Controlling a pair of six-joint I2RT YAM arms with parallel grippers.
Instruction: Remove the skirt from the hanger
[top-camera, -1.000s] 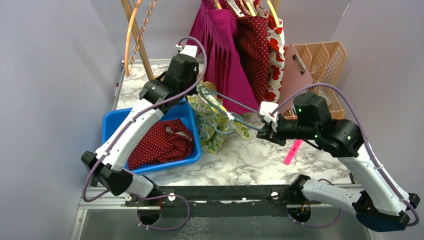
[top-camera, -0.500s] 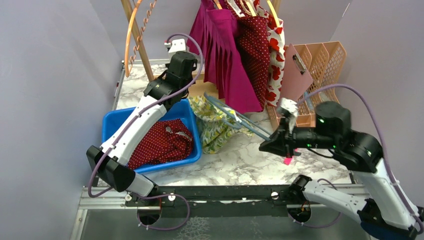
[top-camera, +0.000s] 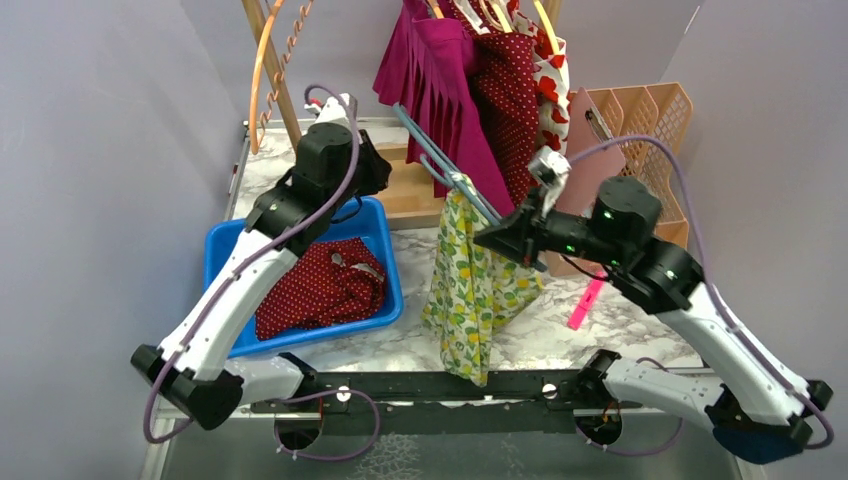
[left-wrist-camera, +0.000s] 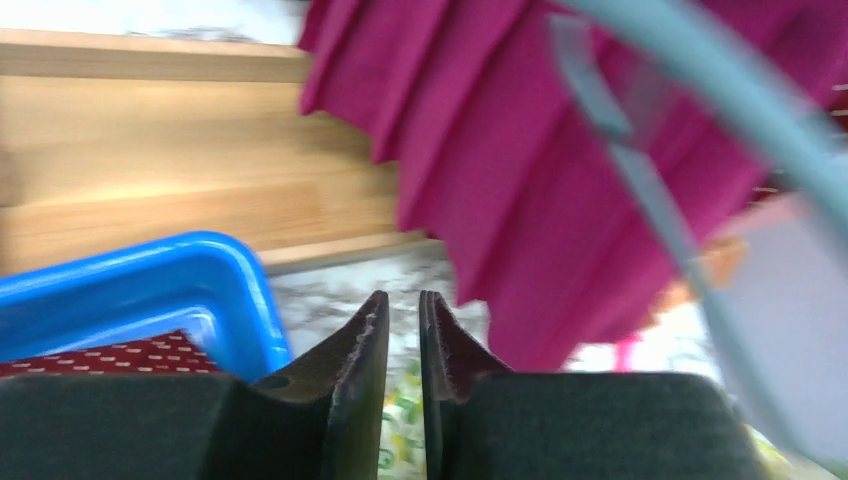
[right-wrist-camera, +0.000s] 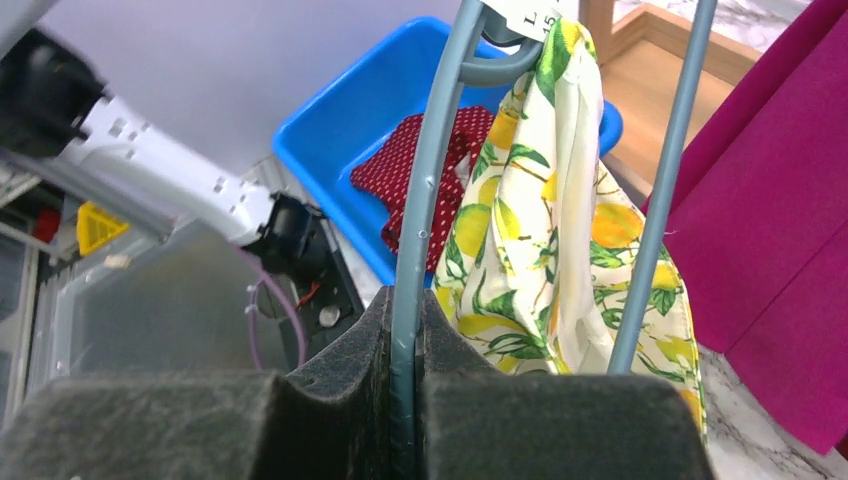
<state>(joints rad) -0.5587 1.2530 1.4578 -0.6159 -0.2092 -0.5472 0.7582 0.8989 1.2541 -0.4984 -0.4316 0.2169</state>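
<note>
My right gripper (top-camera: 487, 235) (right-wrist-camera: 405, 295) is shut on the lower bar of a grey-blue hanger (top-camera: 440, 165) (right-wrist-camera: 430, 180) and holds it up, tilted, above the table. The lemon-print skirt (top-camera: 470, 290) (right-wrist-camera: 530, 230) hangs in a long bunch from one clip at the hanger's top end, and its hem hangs above the table. My left gripper (top-camera: 375, 172) (left-wrist-camera: 403, 295) hovers over the back right corner of the blue bin, left of the hanger. Its jaws stand a narrow slit apart with nothing between them. A blurred hanger bar (left-wrist-camera: 650, 180) crosses the left wrist view.
A blue bin (top-camera: 225, 245) at left holds a red dotted garment (top-camera: 320, 285). A magenta skirt (top-camera: 450, 90) and other clothes hang on the wooden rack at the back. A pink clipboard (top-camera: 590, 140) and an orange basket (top-camera: 650, 120) stand at right. A pink marker (top-camera: 585, 303) lies on the table.
The right gripper has swung the hanger up off the table, so the skirt now hangs down. The left gripper has barely moved and its jaws have parted slightly.
</note>
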